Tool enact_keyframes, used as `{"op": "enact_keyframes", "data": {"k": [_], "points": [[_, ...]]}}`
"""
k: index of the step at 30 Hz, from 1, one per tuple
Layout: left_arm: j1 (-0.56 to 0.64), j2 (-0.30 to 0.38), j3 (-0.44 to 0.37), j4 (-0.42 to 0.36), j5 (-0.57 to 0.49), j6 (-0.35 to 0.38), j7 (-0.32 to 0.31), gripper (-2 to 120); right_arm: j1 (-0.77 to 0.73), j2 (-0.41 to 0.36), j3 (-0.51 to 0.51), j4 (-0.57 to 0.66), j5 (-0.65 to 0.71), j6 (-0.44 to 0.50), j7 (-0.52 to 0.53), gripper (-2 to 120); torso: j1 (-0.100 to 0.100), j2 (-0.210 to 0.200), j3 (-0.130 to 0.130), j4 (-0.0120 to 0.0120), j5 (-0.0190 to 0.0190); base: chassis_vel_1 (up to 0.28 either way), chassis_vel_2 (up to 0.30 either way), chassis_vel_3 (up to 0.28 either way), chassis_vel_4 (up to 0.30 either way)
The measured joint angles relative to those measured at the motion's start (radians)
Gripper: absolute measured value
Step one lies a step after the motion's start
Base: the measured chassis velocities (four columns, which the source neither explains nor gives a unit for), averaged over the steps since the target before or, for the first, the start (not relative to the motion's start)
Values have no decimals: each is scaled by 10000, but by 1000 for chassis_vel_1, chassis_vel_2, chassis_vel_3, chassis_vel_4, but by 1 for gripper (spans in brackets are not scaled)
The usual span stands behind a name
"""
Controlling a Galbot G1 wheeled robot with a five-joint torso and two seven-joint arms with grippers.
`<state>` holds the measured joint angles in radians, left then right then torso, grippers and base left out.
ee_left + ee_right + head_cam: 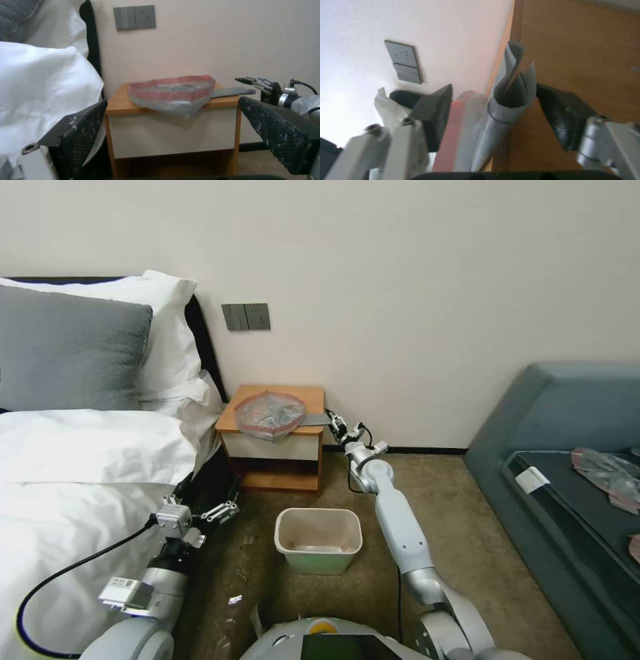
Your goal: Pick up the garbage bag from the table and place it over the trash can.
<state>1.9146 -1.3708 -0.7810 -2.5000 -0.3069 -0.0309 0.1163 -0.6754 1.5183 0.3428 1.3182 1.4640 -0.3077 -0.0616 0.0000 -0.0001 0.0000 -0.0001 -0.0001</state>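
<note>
Right pincer (331,418) at the tabletop's (313,395) right edge, fingers closing around the garbage bag's (270,415) grey tail, not yet closed. Left pincer (212,511) low beside the bed, wide open. Trash can (319,539) on floor between both arms.

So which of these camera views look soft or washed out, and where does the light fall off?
Head view: fairly sharp and evenly lit. Left wrist view: soft overall, with the garbage bag on the table hazy and the near fingers dark. Right wrist view: blurred close up, with the wall bleached bright.
</note>
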Motion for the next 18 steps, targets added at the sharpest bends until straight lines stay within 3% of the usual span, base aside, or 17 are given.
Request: {"op": "enact_keyframes", "data": {"k": [3,7,15,18], "points": [[32,30,6,0,13,-42,10,100,-5,-3,12,28,-50,31,-1,47,0,0,0,1,0,0,0,0,0],[63,40,19,0,26,-48,33,100,-47,-2,12,70,-90,59,-7,37,0,0,0,1,1,0,0,0,0],[127,47,37,0,162,-105,58,100,-169,-9,24,234,-154,131,-2,4,0,2,0,2,1,0,0,0,0],[97,68,48,0,169,-117,58,100,-278,-62,-21,430,-158,191,51,0,0,2,0,1,1,0,0,0,0]]}}
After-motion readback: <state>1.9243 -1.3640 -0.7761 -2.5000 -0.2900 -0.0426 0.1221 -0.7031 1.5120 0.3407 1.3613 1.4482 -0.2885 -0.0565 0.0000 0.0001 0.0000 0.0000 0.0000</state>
